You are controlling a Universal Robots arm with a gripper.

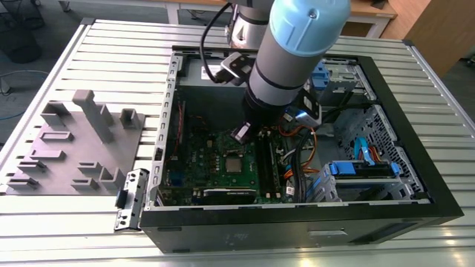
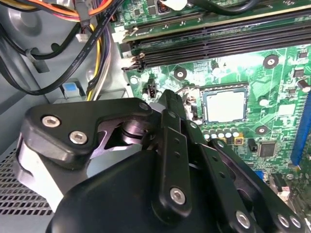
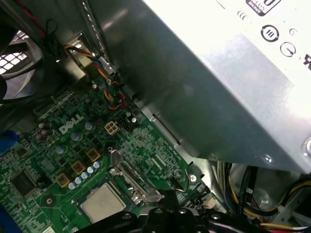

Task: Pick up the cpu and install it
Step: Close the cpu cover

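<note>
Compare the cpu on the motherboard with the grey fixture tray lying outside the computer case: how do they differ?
The cpu is a small, flat, silvery square; the fixture tray is far larger, matte grey, with upright blocks rising from it. The cpu sits inside the case on the green motherboard; the tray lies on the slatted table, at the exterior view's left. Both are greyish.

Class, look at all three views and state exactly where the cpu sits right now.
The cpu lies in its socket on the green motherboard inside the open computer case, just below the gripper in the exterior view.
</note>
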